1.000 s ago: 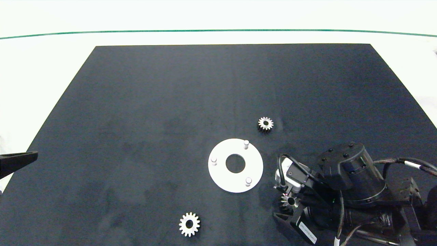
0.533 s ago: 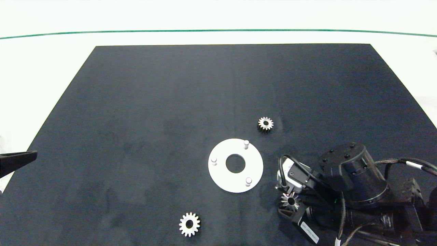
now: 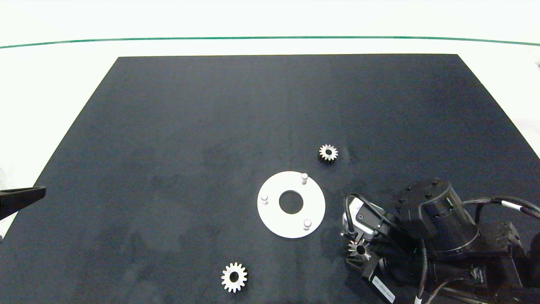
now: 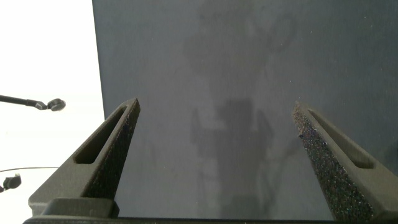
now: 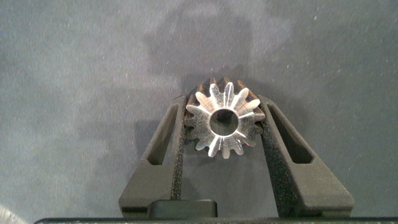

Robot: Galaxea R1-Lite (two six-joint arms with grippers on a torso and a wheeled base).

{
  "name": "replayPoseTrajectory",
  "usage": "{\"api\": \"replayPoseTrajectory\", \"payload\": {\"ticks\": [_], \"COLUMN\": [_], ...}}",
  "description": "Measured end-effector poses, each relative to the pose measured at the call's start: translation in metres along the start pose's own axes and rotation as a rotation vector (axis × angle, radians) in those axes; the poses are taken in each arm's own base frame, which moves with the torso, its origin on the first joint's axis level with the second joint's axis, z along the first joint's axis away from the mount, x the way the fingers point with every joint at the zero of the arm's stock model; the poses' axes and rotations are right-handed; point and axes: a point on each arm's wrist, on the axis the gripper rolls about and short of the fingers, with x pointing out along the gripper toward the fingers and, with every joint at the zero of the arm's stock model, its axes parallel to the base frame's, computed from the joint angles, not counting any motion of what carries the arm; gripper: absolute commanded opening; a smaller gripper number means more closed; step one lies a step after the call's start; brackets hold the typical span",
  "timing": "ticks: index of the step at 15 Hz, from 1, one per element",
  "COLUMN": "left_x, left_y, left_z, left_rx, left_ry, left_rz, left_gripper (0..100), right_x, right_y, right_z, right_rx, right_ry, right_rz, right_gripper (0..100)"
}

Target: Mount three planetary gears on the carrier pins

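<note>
Black mat [image 3: 190,126], right gripper [image 5: 222,124] jaws clamped on gear [image 5: 222,120]

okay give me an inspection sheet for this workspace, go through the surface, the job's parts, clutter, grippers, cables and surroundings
Surface: flat black mat on a white table.
Job's things: flat white round plate with a large centre hole and three short whitish upright pins, all bare. One small silvery toothed gear lies on the mat beyond the plate, a second on its near side, a third is in the right gripper.
Clutter: nothing seen.
Grippers: right gripper shut on the third gear, just right of the plate; left gripper open, parked at the mat's left edge.
Cables: black cables on the right arm.
Surroundings: thin green line across the table's far side.
</note>
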Motion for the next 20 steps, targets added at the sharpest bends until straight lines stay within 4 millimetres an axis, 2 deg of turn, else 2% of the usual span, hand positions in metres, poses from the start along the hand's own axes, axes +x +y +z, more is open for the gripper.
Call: {"api": "replayPoseTrajectory", "payload": {"ticks": [5, 10, 14, 20], "left_x": [0.000, 0.000, 0.000, 0.000], "left_y": [0.000, 0.000, 0.000, -0.001], "left_z": [-0.002, -0.002, -0.002, -0.002], "left_rx": [0.000, 0.000, 0.000, 0.001], "left_ry": [0.013, 0.012, 0.012, 0.012], "left_rz": [-0.004, -0.004, -0.004, -0.005], "left_gripper": [100, 100, 100, 100], "right_x": [-0.017, -0.040, -0.026, -0.003], "right_y": [0.001, 0.009, 0.016, 0.021], "right_z": [0.024, 0.068, 0.090, 0.091], "right_rx": [-0.009, -0.055, -0.065, -0.061], "right_ry": [-0.095, -0.139, -0.151, -0.097], "right_rz": [0.006, 0.056, 0.064, 0.070], "right_gripper": [22, 22, 22, 22]}}
